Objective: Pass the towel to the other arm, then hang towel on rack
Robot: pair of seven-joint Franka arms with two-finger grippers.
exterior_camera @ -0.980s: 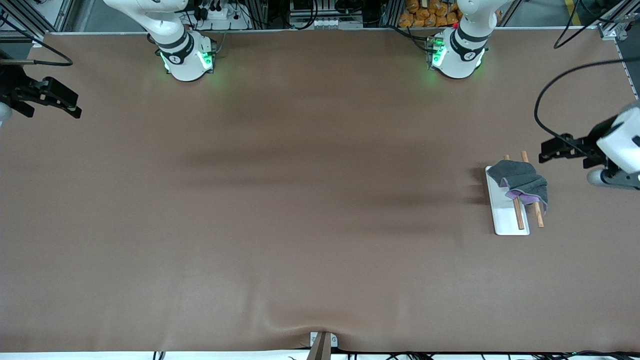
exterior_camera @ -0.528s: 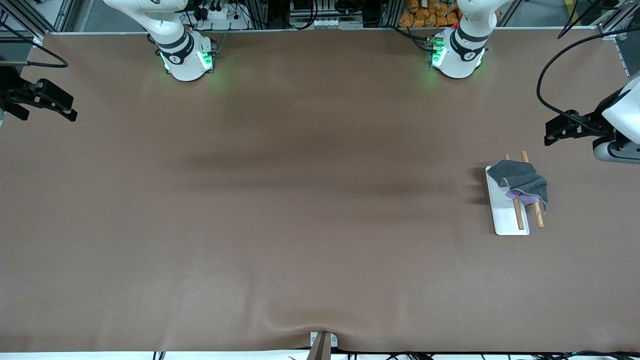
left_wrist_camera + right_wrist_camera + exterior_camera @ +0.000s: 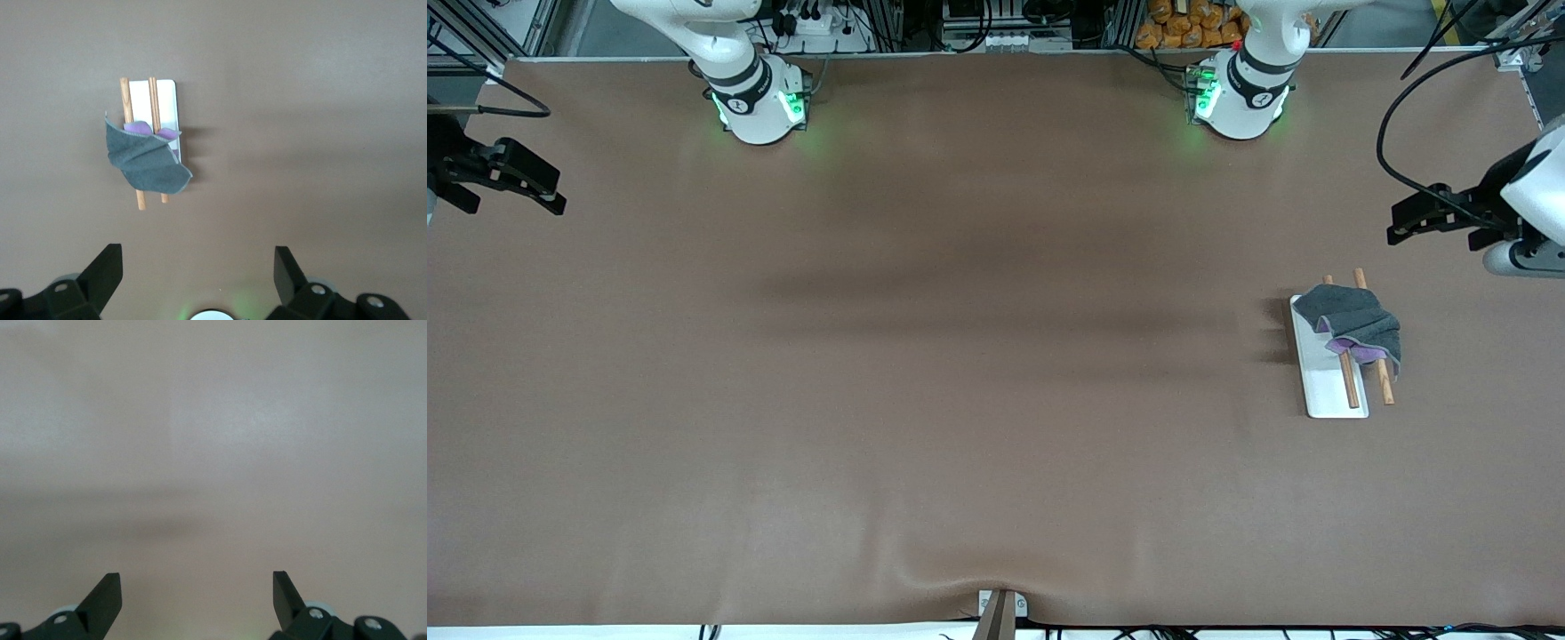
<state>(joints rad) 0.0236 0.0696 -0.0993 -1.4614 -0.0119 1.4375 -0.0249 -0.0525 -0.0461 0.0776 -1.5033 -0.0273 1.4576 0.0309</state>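
Note:
The dark grey towel (image 3: pixel 1352 318) with its purple underside showing is draped over the two brown rods of the rack (image 3: pixel 1327 384), which stands on a white base toward the left arm's end of the table. The left wrist view shows the same towel (image 3: pixel 143 160) lying across the rack (image 3: pixel 167 100). My left gripper (image 3: pixel 1400 222) hangs open and empty over bare table beside the rack, apart from it; its own view shows the left gripper (image 3: pixel 198 263) holding nothing. My right gripper (image 3: pixel 559 191) is open and empty over the right arm's end of the table, as the right gripper (image 3: pixel 197 583) also shows.
The brown table mat (image 3: pixel 960 356) spreads wide between the two arms. Both arm bases (image 3: pixel 760 102) stand along the table's edge farthest from the front camera. A black cable (image 3: pixel 1392 133) loops above the left gripper.
The left gripper has drawn up and away from the rack, with the towel left on the rods. The right gripper has shifted slightly at its end of the table.

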